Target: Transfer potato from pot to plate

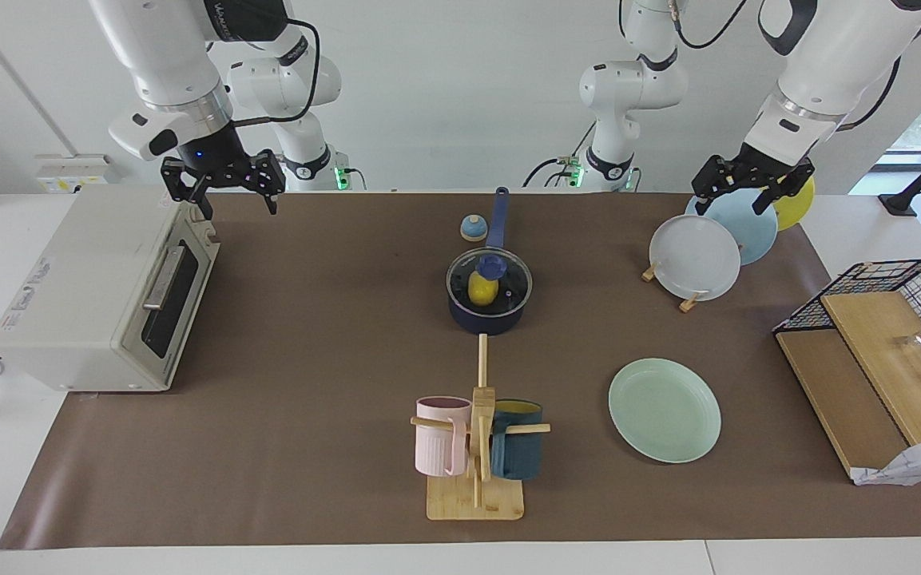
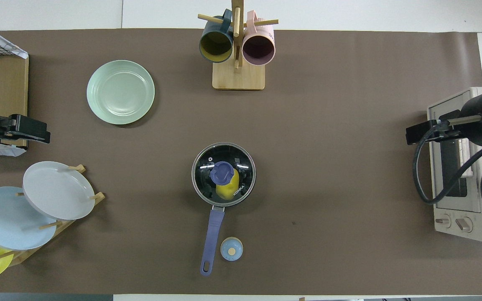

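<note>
The pot stands mid-table with a glass lid on it, and its handle points toward the robots. The yellow potato lies inside, seen through the lid; it also shows in the overhead view, partly hidden by the lid's blue knob. The mint-green plate lies empty, farther from the robots, toward the left arm's end. My right gripper is open and empty over the toaster oven's edge. My left gripper is open and empty near the plate rack.
A toaster oven stands at the right arm's end. A mug tree holds a pink and a teal mug. A rack holds a grey-white plate, a light blue one and a yellow one. A small blue round object lies beside the handle. A wire basket is at the left arm's end.
</note>
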Available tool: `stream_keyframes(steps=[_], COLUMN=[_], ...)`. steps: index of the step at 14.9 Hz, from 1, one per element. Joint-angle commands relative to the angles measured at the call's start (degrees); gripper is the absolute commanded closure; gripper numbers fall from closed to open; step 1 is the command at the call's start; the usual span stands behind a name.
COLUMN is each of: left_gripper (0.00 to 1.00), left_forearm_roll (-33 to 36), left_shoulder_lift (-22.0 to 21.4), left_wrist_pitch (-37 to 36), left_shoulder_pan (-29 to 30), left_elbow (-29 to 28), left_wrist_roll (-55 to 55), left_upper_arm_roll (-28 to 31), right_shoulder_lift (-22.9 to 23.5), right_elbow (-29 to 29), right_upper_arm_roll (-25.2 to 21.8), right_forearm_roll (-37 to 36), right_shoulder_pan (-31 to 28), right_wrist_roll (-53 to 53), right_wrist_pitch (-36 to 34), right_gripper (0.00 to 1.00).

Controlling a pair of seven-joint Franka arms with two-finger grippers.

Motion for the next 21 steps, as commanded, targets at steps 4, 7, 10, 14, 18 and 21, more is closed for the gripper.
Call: stream_keyframes(steps=[4,7,10,14,18,21], left_gripper=[0.0,0.0,0.0,0.0,0.0,0.0], left_forearm_roll=[-0.33,-0.33,-0.33,-0.33,-0.33,-0.33], left_shoulder_lift=[0.04,0.04,0.04,0.04,0.04,0.04], left_wrist_pitch=[-0.33,-0.33,-0.33,-0.33,-0.33,-0.33], left_shoulder_pan=[-0.83,-0.83,-0.83,-0.83,-0.83,-0.83], left_elbow=[0.43,0.43,0.43,0.43,0.43,0.43], left_wrist_roll=[-0.28,-0.28,-0.28,-0.28,-0.28,-0.28], left_upper_arm_roll=[0.84,0.84,0.84,0.84,0.75,0.75], right_shoulder_lift=[6.1,11.99,15.86,19.65,19.74,22.28], right_elbow=[2.92,8.02,10.31,14.01,11.03,10.76], right_upper_arm_roll=[0.19,0.28,0.28,0.37,0.37,0.37], right_forearm_roll=[2.25,2.17,1.9,1.73,1.47,-0.2], right_shoulder_pan=[6.17,10.91,17.41,24.18,28.93,31.93], right_wrist_roll=[6.28,12.69,20.49,29.47,33.97,36.08], right_wrist_pitch=[2.68,2.68,4.25,6.63,12.7,15.51], right_gripper=[0.0,0.0,0.0,0.0,0.0,0.0])
